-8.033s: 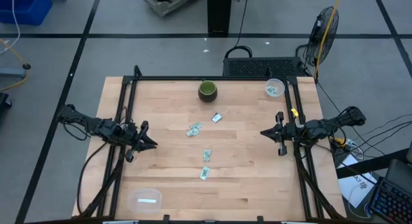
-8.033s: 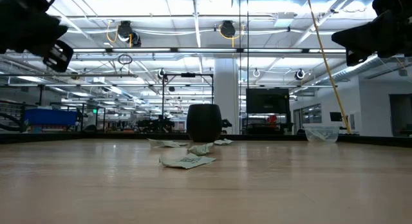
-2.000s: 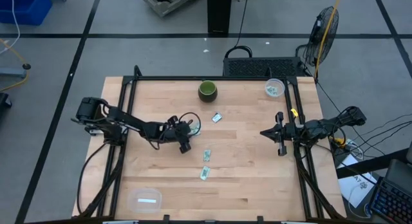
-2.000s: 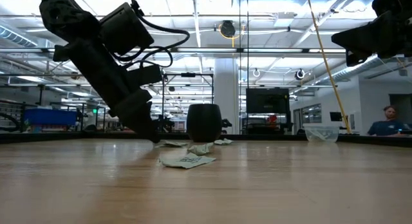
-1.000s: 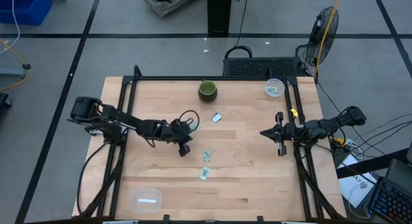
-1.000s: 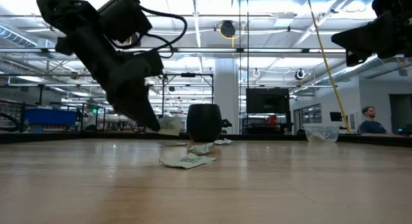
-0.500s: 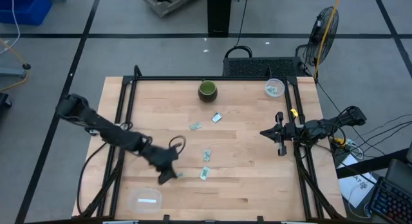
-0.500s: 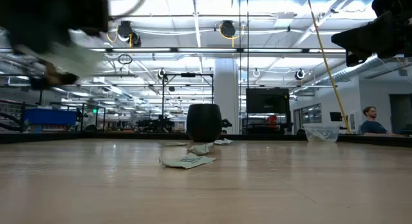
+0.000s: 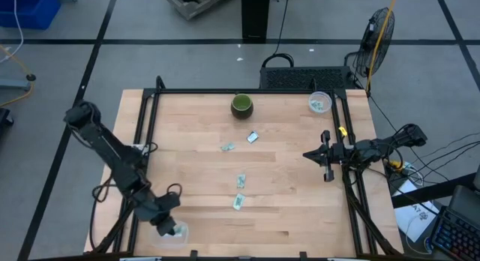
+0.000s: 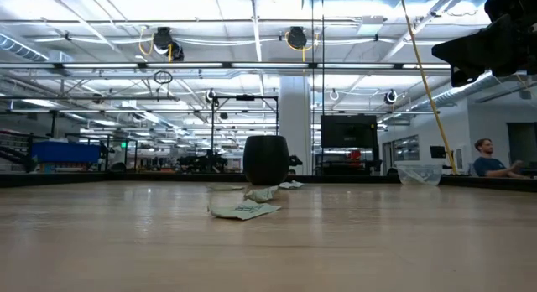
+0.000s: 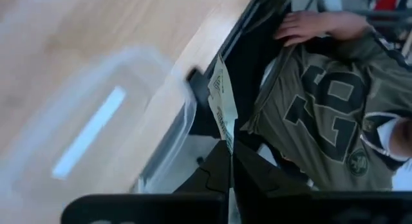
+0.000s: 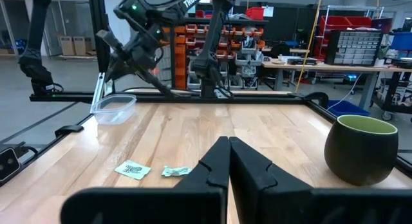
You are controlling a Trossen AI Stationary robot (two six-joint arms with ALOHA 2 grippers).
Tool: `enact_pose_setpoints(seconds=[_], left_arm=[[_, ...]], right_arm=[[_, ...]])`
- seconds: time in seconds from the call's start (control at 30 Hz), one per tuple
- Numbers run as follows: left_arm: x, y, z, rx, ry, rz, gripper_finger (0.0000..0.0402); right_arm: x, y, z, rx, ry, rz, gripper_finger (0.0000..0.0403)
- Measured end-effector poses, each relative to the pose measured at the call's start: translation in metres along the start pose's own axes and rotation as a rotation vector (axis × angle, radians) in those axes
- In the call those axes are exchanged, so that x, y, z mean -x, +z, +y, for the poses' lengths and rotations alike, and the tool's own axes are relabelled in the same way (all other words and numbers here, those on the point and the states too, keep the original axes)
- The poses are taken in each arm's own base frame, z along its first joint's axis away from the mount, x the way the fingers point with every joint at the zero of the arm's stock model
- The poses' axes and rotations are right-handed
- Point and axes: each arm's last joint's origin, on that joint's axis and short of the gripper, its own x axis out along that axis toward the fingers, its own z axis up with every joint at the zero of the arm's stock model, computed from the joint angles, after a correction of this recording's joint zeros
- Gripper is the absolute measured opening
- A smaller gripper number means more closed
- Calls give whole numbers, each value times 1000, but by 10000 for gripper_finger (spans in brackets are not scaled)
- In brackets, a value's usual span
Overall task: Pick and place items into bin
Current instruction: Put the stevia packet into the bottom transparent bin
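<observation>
My left gripper (image 9: 170,229) hangs over the clear plastic bin (image 9: 161,235) at the table's near left corner, shut on one pale green-and-white packet (image 11: 222,102). The left wrist view shows that packet (image 12: 100,89) hanging just above the bin (image 12: 114,108). Several other packets lie flat on the middle of the table (image 9: 226,147) (image 9: 252,137) (image 9: 241,181) (image 9: 239,202). My right gripper (image 9: 324,156) waits at the right edge, shut (image 12: 228,145) and holding nothing. My left gripper pinches the packet by one end (image 11: 227,130) between its two fingers. The fingers come slanting down from above. The packet sticks out past the fingertips, seen edge-on, lifted clear and over the bin's rim (image 11: 187,102).
A dark green bowl (image 9: 241,105) stands near the far edge. A small clear tub (image 9: 320,103) with packets in it sits at the far right corner. Black rails (image 9: 146,133) run along both sides of the table. A person in an olive shirt (image 11: 322,102) stands just past the near left corner.
My left gripper, shut on the packet, has swung fast from the middle of the table toward the near left corner and now stands over the clear bin. The packet has travelled with it, clear of the table. The right arm has kept still.
</observation>
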Motion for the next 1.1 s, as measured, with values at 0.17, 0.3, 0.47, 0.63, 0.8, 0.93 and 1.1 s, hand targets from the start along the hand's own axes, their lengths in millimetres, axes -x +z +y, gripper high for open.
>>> enact_pose_setpoints(seconds=[0.17, 0.3, 0.47, 0.63, 0.8, 0.93, 1.1], left_arm=[[-1, -21, 6, 67, 24, -21, 5], [-1, -29, 18, 107, 118, -60, 17], [1, -33, 26, 137, 184, -74, 12], [0, -31, 23, 102, 143, -138, 8], [0, -30, 23, 99, 138, -165, 42], [0, -30, 23, 111, 130, -162, 75], [0, -29, 22, 93, 116, -213, 107]], right_arm=[[0, 0, 0, 0, 0, 0, 0], [0, 0, 0, 0, 0, 0, 0], [0, 0, 0, 0, 0, 0, 0], [0, 0, 0, 0, 0, 0, 0], [0, 0, 0, 0, 0, 0, 0], [0, 0, 0, 0, 0, 0, 0], [0, 0, 0, 0, 0, 0, 0]])
